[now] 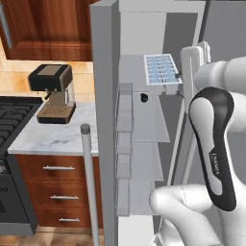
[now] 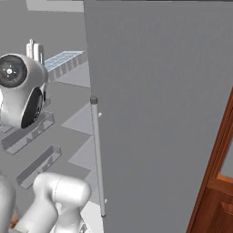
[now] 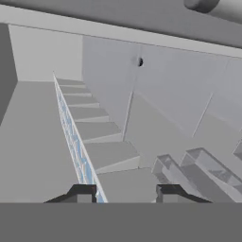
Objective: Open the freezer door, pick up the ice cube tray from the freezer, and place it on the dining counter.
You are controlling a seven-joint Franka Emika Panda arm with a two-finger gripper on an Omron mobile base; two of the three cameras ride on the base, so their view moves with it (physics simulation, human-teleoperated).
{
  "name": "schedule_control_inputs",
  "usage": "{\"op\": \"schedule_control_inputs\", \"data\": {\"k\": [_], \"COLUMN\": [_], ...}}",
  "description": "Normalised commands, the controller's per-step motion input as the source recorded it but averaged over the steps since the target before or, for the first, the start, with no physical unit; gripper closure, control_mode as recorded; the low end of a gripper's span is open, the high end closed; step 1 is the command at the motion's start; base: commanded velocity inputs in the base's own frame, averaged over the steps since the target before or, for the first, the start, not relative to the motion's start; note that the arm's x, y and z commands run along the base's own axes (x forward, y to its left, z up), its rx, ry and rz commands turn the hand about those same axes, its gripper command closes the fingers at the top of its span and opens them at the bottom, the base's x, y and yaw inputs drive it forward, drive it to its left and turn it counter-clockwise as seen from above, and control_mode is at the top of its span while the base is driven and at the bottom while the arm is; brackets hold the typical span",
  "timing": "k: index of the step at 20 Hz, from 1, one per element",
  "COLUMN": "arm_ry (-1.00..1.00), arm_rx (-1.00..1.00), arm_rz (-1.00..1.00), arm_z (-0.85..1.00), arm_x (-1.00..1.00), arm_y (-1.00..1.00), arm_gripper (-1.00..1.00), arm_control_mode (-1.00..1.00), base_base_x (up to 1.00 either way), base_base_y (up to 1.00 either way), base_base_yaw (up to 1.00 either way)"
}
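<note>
Freezer door (image 1: 103, 120) swung open, ice cube tray (image 1: 162, 68) gripped in end effector (image 3: 126, 193), coffee machine (image 1: 53, 91) on marble table (image 1: 57, 137)

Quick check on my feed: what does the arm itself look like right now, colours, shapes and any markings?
The arm is glossy white with rounded, tube-like links and a dark grey to black curved joint cover bearing small pale lettering. In the right base view a round dark joint cap shows concentric rings. The gripper has two small dark square finger tips.

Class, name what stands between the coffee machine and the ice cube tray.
In the left base view, the open freezer door stands edge-on between the coffee machine and the ice cube tray.
</note>
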Motion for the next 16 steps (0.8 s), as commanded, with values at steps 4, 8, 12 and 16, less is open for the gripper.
{"op": "schedule_control_inputs", "data": {"k": [4,8,12,16], "arm_ry": [0.01,0.01,0.0,0.0], "arm_rx": [0.0,0.0,0.0,0.0], "arm_rz": [0.0,0.0,0.0,0.0], "arm_z": [-0.02,0.0,0.0,0.0], "arm_x": [-0.74,-0.34,0.0,0.0], "arm_y": [0.0,0.0,0.0,0.0], "arm_gripper": [1.0,1.0,1.0,1.0], "arm_control_mode": [-1.0,1.0,1.0,1.0], "base_base_x": [0.0,-0.21,-1.0,-1.0], "base_base_y": [0.0,0.0,-0.47,-0.63], "base_base_yaw": [0.0,0.01,0.14,0.27]}}
